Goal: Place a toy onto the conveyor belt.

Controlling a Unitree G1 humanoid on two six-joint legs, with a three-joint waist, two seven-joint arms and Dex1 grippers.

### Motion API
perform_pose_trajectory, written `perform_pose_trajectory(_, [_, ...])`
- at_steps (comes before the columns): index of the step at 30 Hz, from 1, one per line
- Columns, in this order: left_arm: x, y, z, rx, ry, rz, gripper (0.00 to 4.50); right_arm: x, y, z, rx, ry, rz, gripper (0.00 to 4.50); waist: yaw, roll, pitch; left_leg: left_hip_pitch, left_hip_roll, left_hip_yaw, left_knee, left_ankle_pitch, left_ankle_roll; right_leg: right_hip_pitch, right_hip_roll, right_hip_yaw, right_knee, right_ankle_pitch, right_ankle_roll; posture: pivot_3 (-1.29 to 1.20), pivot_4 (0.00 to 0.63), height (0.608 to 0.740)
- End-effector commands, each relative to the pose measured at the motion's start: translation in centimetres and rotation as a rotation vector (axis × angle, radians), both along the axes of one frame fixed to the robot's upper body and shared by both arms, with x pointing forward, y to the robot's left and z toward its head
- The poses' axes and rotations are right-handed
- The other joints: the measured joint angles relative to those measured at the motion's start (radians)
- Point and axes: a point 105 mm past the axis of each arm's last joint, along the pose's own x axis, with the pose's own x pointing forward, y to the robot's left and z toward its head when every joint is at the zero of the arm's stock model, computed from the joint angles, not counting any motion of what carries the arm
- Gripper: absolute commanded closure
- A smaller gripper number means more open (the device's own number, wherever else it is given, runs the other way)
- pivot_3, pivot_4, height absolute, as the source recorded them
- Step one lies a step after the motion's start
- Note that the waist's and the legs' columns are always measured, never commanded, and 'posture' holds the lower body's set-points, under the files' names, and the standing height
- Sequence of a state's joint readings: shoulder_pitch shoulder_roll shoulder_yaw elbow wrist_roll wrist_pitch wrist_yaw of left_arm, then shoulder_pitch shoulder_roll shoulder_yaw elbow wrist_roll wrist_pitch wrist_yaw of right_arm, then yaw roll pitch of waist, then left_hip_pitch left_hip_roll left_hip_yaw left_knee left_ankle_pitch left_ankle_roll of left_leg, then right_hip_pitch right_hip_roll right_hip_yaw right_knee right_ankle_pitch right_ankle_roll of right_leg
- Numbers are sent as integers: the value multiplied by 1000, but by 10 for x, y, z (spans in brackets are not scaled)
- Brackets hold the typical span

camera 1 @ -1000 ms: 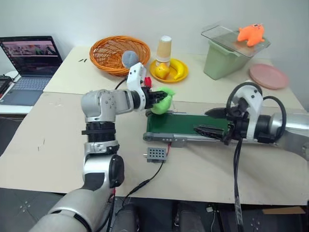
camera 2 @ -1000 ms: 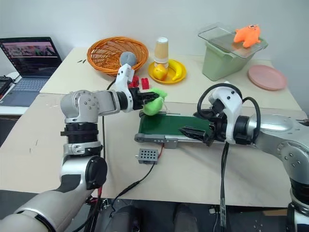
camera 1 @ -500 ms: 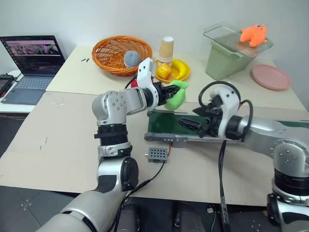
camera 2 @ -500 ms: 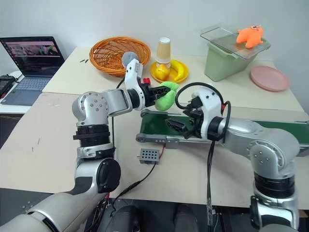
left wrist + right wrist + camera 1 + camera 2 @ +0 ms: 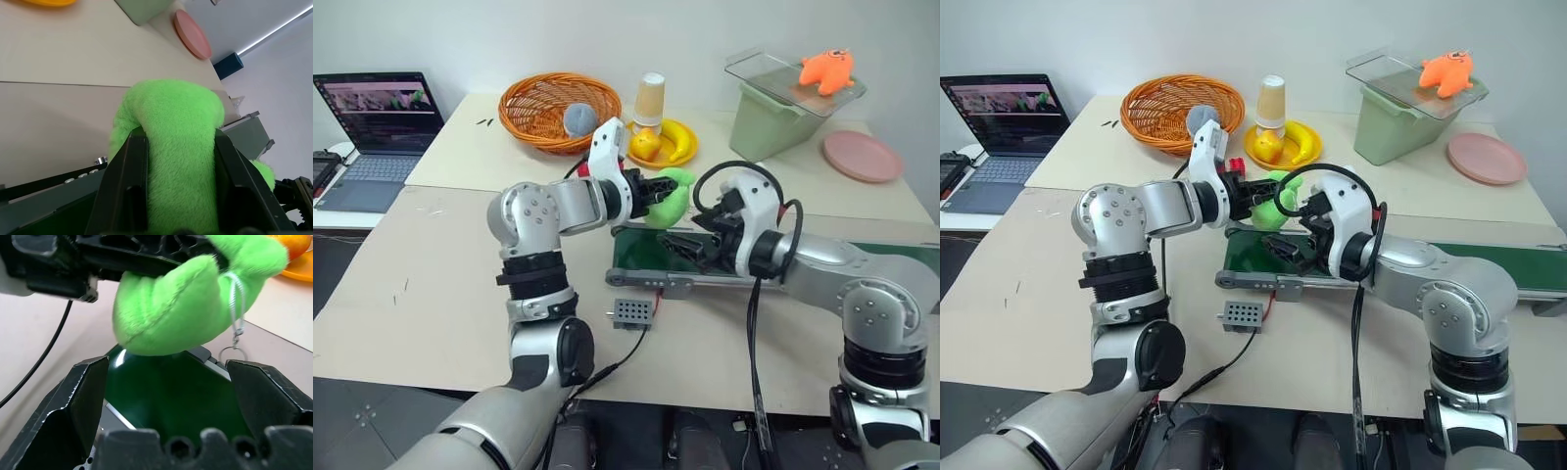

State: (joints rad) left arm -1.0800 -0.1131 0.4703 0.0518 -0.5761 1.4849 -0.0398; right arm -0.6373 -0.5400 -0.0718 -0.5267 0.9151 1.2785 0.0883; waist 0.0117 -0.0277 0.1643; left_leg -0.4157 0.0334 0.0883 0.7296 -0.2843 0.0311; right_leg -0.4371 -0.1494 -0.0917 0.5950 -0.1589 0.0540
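- The desk [image 5: 431,294] carries it all, and the conveyor belt [image 5: 1489,266] runs across it beneath both hands, its near end directly under the left one.
- Small change on the right side: the right hand [image 5: 677,247] has edged closer along the belt and now sits just short of the left hand, its two black fingers spread wide, nothing between them.
- The left hand [image 5: 646,195] has lifted a touch and drifted towards its partner, and it is still clenched on the green plush toy [image 5: 672,196], which bulges out past the fingertips.
- From the right wrist, the toy hangs just above the green belt surface, right ahead of the spread fingers, with a small metal ring dangling on a silver loop below it.
- The toy is not on the belt yet; it is held clear above the near end.
- My read: this looks like a handover or a steadying catch being set up, or else the left hand simply needs to lower and let go.
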Motion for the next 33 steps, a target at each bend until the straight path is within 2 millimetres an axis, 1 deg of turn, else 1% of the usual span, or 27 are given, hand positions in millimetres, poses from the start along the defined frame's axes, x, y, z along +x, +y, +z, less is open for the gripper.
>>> perform_pose_trajectory(1, [-10, -15, 0, -43, -6, -41, 2989, 0, 2, 12, 2, -49, 1, 0, 0, 0, 0, 0, 0, 0, 0, 0, 0, 0, 0, 0, 0, 0, 0, 0, 150, 740])
perform_pose_trajectory(7, [-10, -16, -4, -47, 2, -37, 2989, 3, 5, 18, 7, -69, 1, 0, -1, 0, 0, 0, 0, 0, 0, 0, 0, 0, 0, 0, 0, 0, 0, 0, 150, 740])
perform_pose_trajectory(12, [-11, -22, -6, -61, 11, -39, 2989, 4, 9, 24, 16, -83, 7, 0, 0, 0, 0, 0, 0, 0, 0, 0, 0, 0, 0, 0, 0, 0, 0, 0, 150, 740])
perform_pose_trajectory(18, [-12, -25, -6, -69, 13, -41, 2989, 6, 11, 25, 20, -85, 10, 0, -1, 0, 0, 0, 0, 0, 0, 0, 0, 0, 0, 0, 0, 0, 0, 0, 150, 740])
perform_pose_trajectory(19, [-12, -24, -5, -70, 11, -40, 3042, 6, 12, 24, 21, -83, 11, 411, -1, 0, 0, 0, 0, 0, 0, 0, 0, 0, 0, 0, 0, 0, 0, 0, 150, 740])
perform_pose_trajectory(20, [-12, -24, -4, -71, 9, -38, 3042, 6, 12, 24, 21, -81, 12, 526, -1, 0, 0, 0, 0, 0, 0, 0, 0, 0, 0, 0, 0, 0, 0, 0, 150, 740])
perform_pose_trajectory(22, [-11, -23, -3, -71, 6, -36, 3042, 7, 12, 22, 20, -78, 13, 1055, -1, 0, 0, 0, 0, 0, 0, 0, 0, 0, 0, 0, 0, 0, 0, 0, 150, 740])
perform_pose_trajectory(25, [-10, -22, -1, -80, 4, -30, 3042, 8, 12, 22, 16, -76, 11, 2240, 0, 0, 0, 0, 0, 0, 0, 0, 0, 0, 0, 0, 0, 0, 0, 0, 150, 740])
perform_pose_trajectory(27, [-11, -22, 1, -84, 1, -30, 3042, 8, 11, 22, 15, -77, 11, 2773, -1, 0, 0, 0, 0, 0, 0, 0, 0, 0, 0, 0, 0, 0, 0, 0, 150, 740])
perform_pose_trajectory(29, [-11, -23, 3, -90, 0, -33, 3042, 8, 12, 22, 14, -77, 14, 3515, -1, 0, 0, 0, 0, 0, 0, 0, 0, 0, 0, 0, 0, 0, 0, 0, 150, 740])
perform_pose_trajectory(30, [-12, -24, 3, -95, 0, -36, 3042, 8, 12, 22, 15, -77, 14, 3754, -1, 0, 0, 0, 0, 0, 0, 0, 0, 0, 0, 0, 0, 0, 0, 0, 150, 740])
perform_pose_trajectory(31, [-12, -24, 5, -103, -1, -41, 3042, 9, 12, 22, 16, -78, 15, 4138, -1, 0, 0, 0, 0, 0, 0, 0, 0, 0, 0, 0, 0, 0, 0, 0, 150, 740])
perform_pose_trajectory(32, [-13, -24, 6, -108, -2, -43, 3042, 8, 13, 22, 15, -78, 18, 4385, -1, 0, 0, 0, 0, 0, 0, 0, 0, 0, 0, 0, 0, 0, 0, 0, 150, 740])
perform_pose_trajectory(33, [-14, -25, 9, -115, -5, -53, 3042, 8, 13, 22, 14, -78, 20, 4463, -1, 0, 0, 0, 0, 0, 0, 0, 0, 0, 0, 0, 0, 0, 0, 0, 150, 740])
